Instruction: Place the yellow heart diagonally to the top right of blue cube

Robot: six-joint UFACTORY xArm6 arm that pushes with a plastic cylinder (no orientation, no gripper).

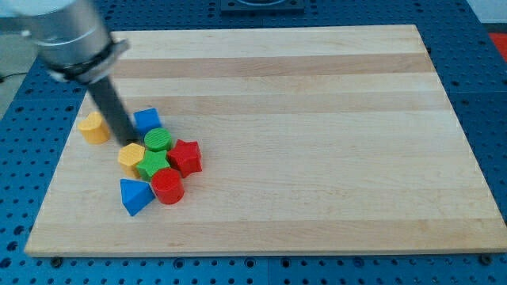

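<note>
The yellow heart [94,127] lies near the board's left edge. The blue cube [146,120] sits to its right, slightly higher in the view. My dark rod slants down from the top left between the two. My tip [130,144] rests just below and left of the blue cube, right of the heart, at the top edge of a yellow hexagon [131,156]. The tip is apart from the heart.
A cluster lies below the blue cube: a green cylinder [158,140], a green star [153,164], a red star [186,156], a red cylinder [167,187] and a blue triangle [135,195]. The wooden board [317,119] stretches to the right.
</note>
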